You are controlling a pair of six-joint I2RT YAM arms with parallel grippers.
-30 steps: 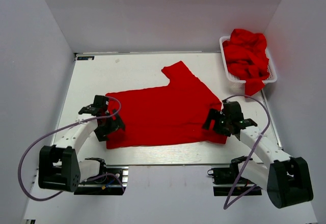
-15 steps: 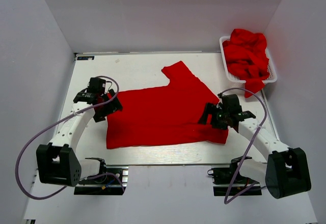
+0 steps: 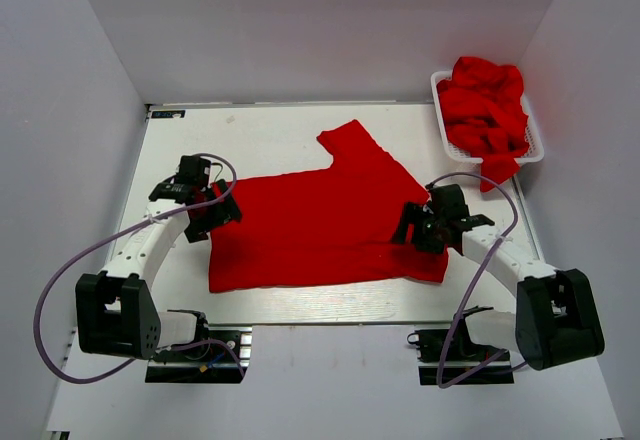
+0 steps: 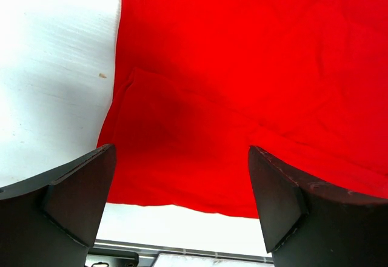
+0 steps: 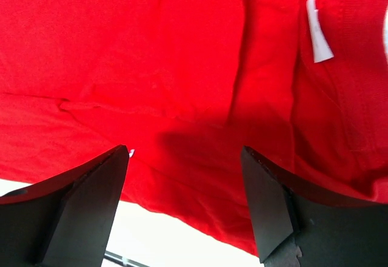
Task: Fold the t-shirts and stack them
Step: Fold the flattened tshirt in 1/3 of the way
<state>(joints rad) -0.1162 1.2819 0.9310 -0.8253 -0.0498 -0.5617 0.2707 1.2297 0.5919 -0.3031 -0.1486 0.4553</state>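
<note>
A red t-shirt (image 3: 320, 225) lies on the white table (image 3: 250, 135), its near part doubled over, one sleeve pointing to the far side. My left gripper (image 3: 212, 216) hovers open and empty over the shirt's left edge (image 4: 182, 133). My right gripper (image 3: 420, 232) hovers open and empty over the shirt's right part (image 5: 200, 97), where a white label (image 5: 317, 30) shows. More red t-shirts (image 3: 485, 110) are heaped in a white mesh basket (image 3: 447, 138) at the far right, one hanging over its near rim.
White walls close in the table on the left, back and right. The table's near edge (image 3: 330, 308) runs just below the shirt. Purple cables loop from both arms.
The left gripper has moved away from the shirt's near left corner to the far left part of its edge. The right gripper has shifted slightly left and away. The shirt has not moved.
</note>
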